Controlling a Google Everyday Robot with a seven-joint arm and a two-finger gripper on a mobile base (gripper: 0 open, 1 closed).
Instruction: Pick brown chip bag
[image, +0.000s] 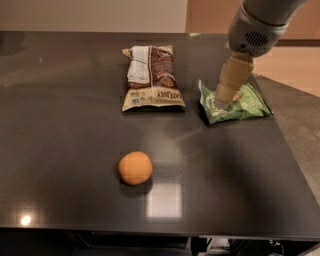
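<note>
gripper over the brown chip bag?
No, the gripper hangs over the green bag, which lies beside the brown chip bag and apart from it.

Dark glossy table (60, 150), cream wall (100, 15), tan floor (296, 64)

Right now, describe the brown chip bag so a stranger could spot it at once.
On the dark table, look past the orange toward the far edge. The brown chip bag lies left of the green bag beneath the gripper. It is bigger, dark brown with a cream band at its near end.
</note>
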